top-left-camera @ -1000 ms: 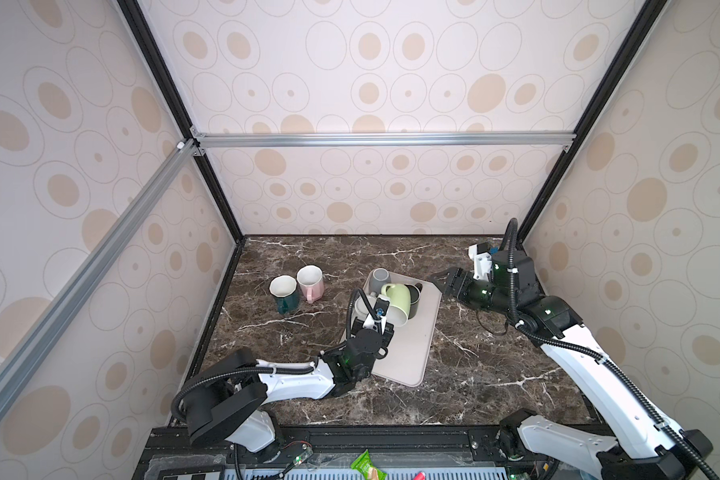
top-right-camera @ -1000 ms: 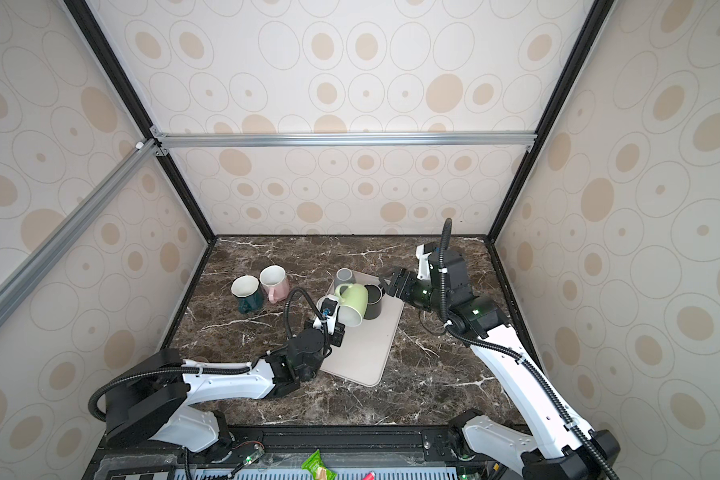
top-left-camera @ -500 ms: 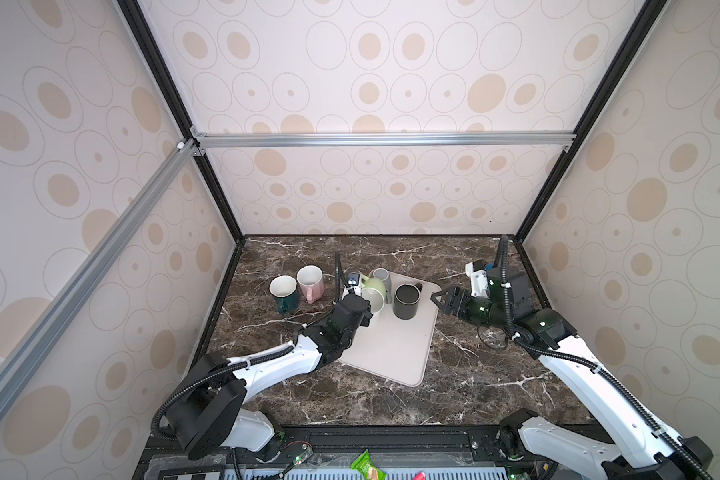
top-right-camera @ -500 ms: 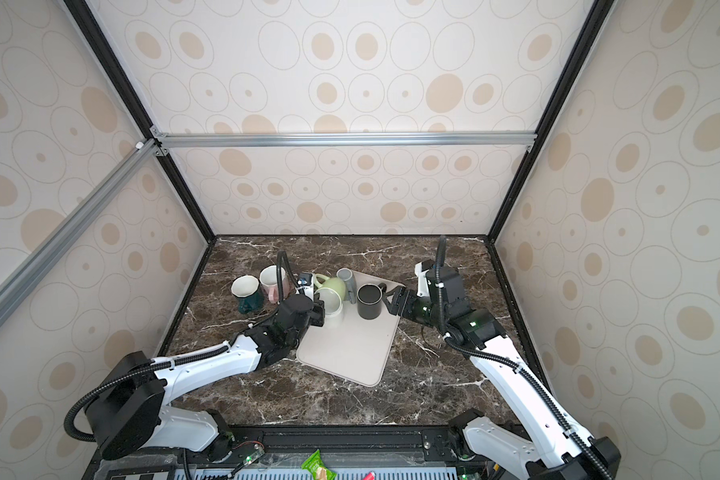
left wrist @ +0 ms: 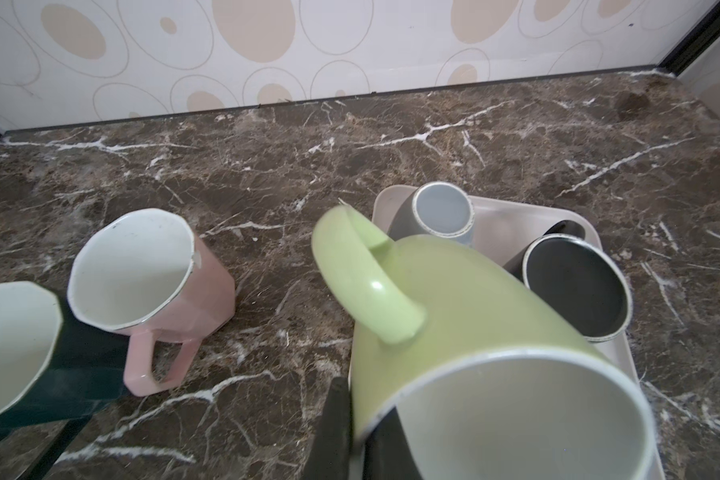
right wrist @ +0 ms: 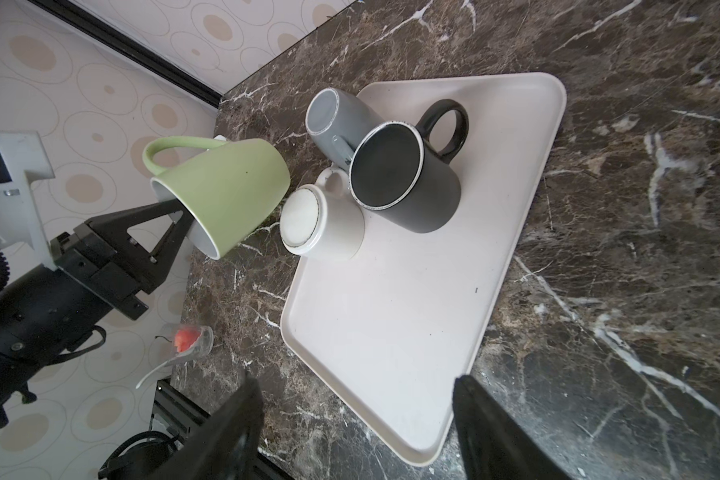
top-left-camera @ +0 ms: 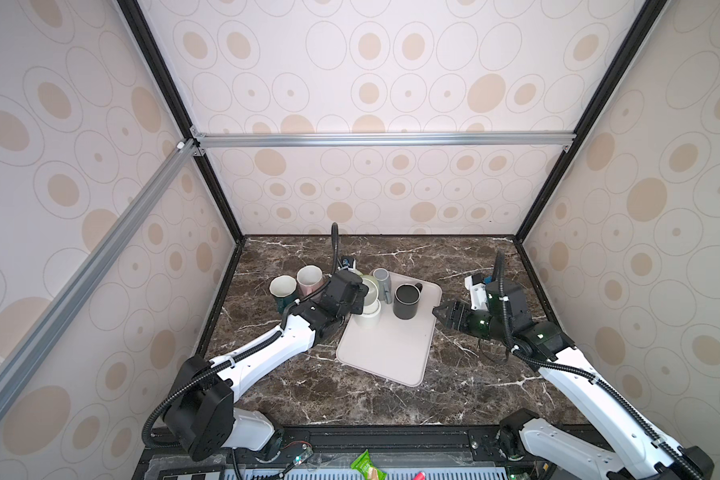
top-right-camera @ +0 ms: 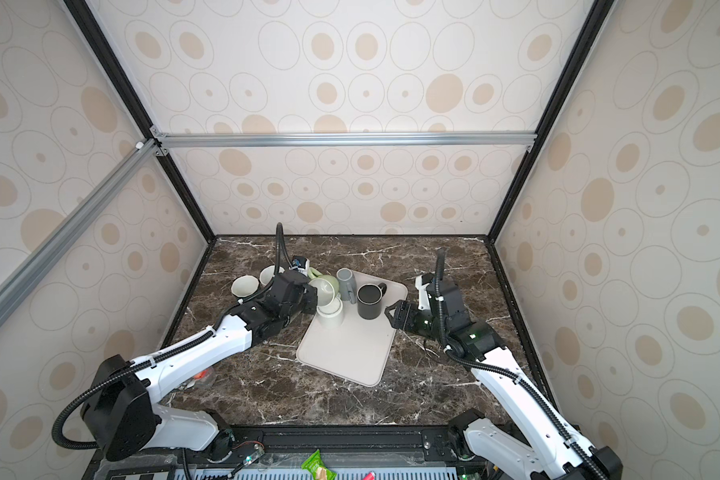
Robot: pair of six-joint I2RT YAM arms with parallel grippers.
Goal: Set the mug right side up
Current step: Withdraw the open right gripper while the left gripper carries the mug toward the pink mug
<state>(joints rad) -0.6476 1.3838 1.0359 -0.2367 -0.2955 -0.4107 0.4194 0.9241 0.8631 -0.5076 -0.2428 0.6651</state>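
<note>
Left gripper (right wrist: 180,215) clamping rim of green mug (right wrist: 229,187); thin pinch risking it slipping onto white mug (right wrist: 323,224). Right gripper (top-left-camera: 438,311) hanging, jaws apart.

A robot test booth in a lab, dressed like a kitchen counter. A beige tray (top-left-camera: 387,353) with mugs (top-left-camera: 406,301) on it lies on a dark marble-look tabletop (top-left-camera: 454,266). Panels papered with beige ovals (top-left-camera: 391,62) rise behind and beside the tray, held in black and aluminium framing (top-left-camera: 383,139). Two white robot arms (top-left-camera: 262,357) are mounted in front of the tray.
</note>
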